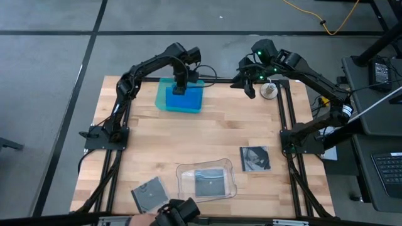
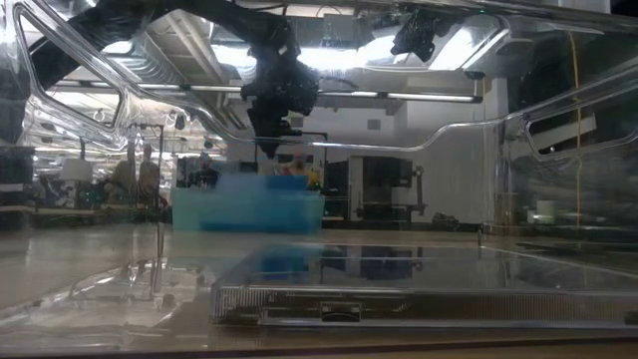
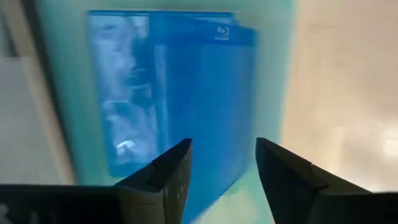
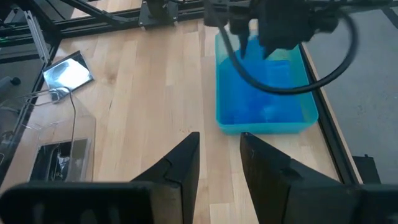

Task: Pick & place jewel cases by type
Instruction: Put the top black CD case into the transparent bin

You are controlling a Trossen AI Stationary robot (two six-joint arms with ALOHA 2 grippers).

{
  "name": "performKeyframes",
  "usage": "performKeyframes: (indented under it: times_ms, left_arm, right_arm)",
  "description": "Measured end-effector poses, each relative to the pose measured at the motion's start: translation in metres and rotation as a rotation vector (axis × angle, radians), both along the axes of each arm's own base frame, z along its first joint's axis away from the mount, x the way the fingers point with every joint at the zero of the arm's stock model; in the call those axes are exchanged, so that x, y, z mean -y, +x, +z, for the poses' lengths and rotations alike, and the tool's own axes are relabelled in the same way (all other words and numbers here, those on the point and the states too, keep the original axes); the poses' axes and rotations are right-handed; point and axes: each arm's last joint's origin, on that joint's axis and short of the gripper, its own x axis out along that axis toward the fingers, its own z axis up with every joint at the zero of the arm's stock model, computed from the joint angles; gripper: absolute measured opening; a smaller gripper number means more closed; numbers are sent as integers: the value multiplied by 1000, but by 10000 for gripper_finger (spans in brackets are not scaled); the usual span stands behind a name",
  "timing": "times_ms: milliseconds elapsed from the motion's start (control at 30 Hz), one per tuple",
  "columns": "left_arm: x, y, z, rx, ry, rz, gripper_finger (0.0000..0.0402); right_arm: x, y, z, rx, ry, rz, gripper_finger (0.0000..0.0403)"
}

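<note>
text: none legible | mark: small white logo, unreadable | on: blue jewel case (image 3: 186, 93) top edge

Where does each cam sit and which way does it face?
High: above the table, facing straight down; both arms show, left hand over the teal tray, right hand near the far edge.
Low: at tabletop height, facing level through the clear tray; the left arm hangs over the teal tray.
Left wrist: looks down past its open fingers at blue jewel cases in the tray.
Right wrist: looks past its fingers across the table at the tray.
Shared: all four see the teal tray.
</note>
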Motion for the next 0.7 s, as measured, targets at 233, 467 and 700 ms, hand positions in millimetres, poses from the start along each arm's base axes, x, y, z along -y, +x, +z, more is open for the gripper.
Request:
performKeyframes:
  times_ms: [233,467,700]
  left_arm:
    - [-6,7,36,64,251,43,172]
    - [-26,-9,45,-14,407,287,165]
    - [-44,-36,23,-146,296,464,140]
  right_arm:
    - [0,0,0,-1,1,-1,120]
    - [-1,-1,-2,-19,22,-7,120]
    - [-3,-4,-5,-56,37,2,120]
